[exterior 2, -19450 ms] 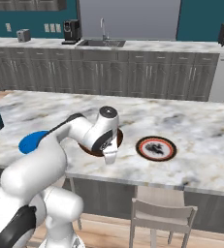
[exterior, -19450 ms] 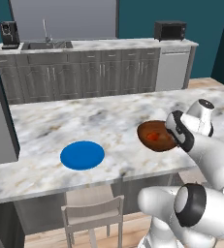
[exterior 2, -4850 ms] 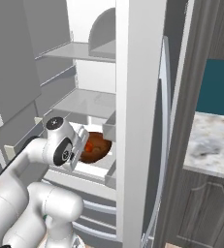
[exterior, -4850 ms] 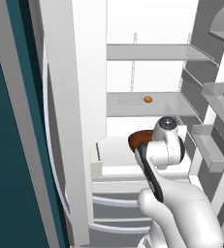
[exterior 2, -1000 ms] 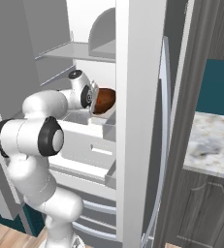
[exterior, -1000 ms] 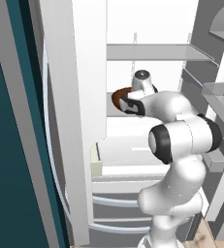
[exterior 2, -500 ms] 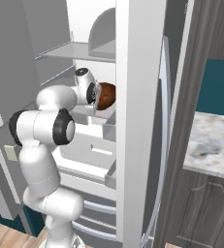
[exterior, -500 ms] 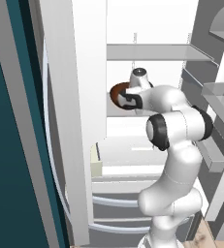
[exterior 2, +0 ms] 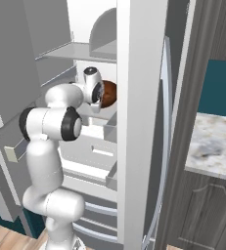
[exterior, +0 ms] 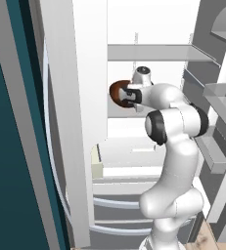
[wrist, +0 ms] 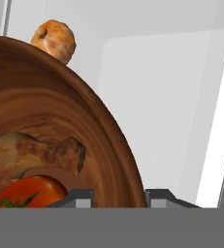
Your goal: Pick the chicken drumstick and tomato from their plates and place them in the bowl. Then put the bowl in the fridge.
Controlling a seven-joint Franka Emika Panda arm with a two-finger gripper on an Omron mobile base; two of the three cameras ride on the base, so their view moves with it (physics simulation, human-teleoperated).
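Bowl (exterior: 118,93) sitting inside the fridge (exterior 2: 134,122) at shelf height, drumstick (wrist: 33,154) and tomato (wrist: 28,193) lying in it, the gripper (wrist: 117,197) straddling its near rim; whether the fingers are pinching the rim I cannot tell. Risk: pulling back before the jaws are clearing the rim could be dragging the bowl off the shelf, spilling both. Drumstick is lying across the hand view, knobbed end pointing right
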